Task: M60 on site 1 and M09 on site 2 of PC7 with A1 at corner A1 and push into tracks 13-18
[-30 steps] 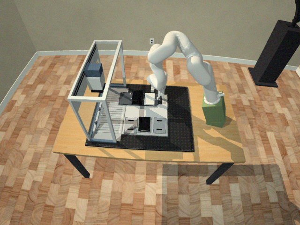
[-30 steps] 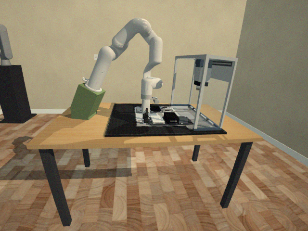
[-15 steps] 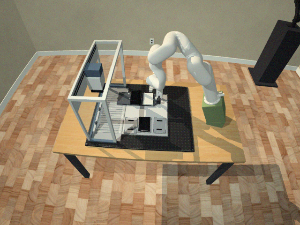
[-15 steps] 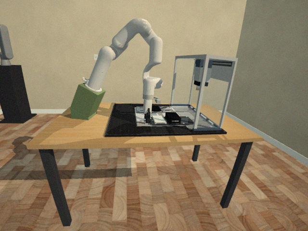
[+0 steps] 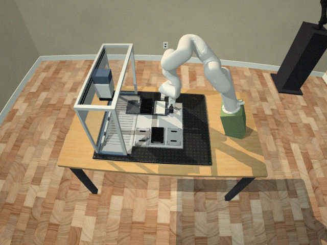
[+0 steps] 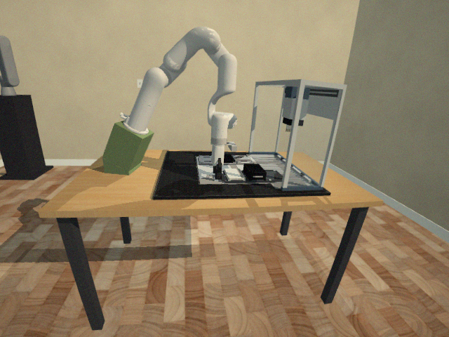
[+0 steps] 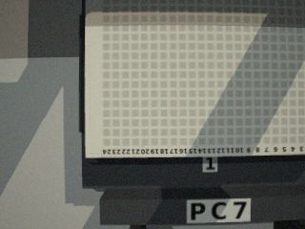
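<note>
Plate carrier PC7 (image 5: 131, 106) (image 6: 274, 175) (image 7: 133, 176), loaded.
M60 (image 5: 160, 107) (image 6: 233, 173) (image 7: 191, 95) is seen on near site 1, M09 (image 5: 146, 105) (image 6: 254, 170) beyond; the gripper (image 5: 170, 108) (image 6: 217, 173) is opened, unloaded, by the handle.

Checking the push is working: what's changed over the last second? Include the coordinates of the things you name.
PC7 (image 5: 133, 107) (image 6: 272, 175) (image 7: 218, 211) slid a little toward the rails, carrying M60 (image 5: 160, 107) (image 6: 233, 173) (image 7: 181, 81) and M09 (image 5: 146, 105) (image 6: 254, 170); the tool (image 5: 171, 108) (image 6: 217, 170) followed the same way. Nothing was visibly gripped or released. M06 (image 5: 157, 135) (image 6: 229, 158) stayed in its nest.
</note>
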Robot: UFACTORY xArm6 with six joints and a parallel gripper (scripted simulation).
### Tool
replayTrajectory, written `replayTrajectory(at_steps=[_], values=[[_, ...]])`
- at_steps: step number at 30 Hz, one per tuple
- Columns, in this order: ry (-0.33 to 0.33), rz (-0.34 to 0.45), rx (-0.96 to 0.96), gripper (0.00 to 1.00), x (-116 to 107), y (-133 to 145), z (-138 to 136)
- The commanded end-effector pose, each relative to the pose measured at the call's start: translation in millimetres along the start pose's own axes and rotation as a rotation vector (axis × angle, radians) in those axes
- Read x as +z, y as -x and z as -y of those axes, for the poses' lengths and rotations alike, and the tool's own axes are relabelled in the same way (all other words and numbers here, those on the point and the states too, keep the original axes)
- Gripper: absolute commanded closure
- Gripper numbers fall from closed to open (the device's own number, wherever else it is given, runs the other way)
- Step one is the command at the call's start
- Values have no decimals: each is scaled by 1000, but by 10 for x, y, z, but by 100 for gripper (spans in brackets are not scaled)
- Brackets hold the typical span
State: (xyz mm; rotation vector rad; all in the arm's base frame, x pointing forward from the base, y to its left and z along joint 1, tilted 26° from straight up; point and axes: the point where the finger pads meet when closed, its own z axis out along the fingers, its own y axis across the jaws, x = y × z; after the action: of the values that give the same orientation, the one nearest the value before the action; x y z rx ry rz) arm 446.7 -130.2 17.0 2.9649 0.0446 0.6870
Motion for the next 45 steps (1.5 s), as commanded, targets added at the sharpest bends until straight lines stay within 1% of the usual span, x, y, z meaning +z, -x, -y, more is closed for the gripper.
replayTrajectory(at_steps=[1,45], values=[[-3,4,0,18,-7,-49,-4],[-3,4,0,18,-6,-431,-4]])
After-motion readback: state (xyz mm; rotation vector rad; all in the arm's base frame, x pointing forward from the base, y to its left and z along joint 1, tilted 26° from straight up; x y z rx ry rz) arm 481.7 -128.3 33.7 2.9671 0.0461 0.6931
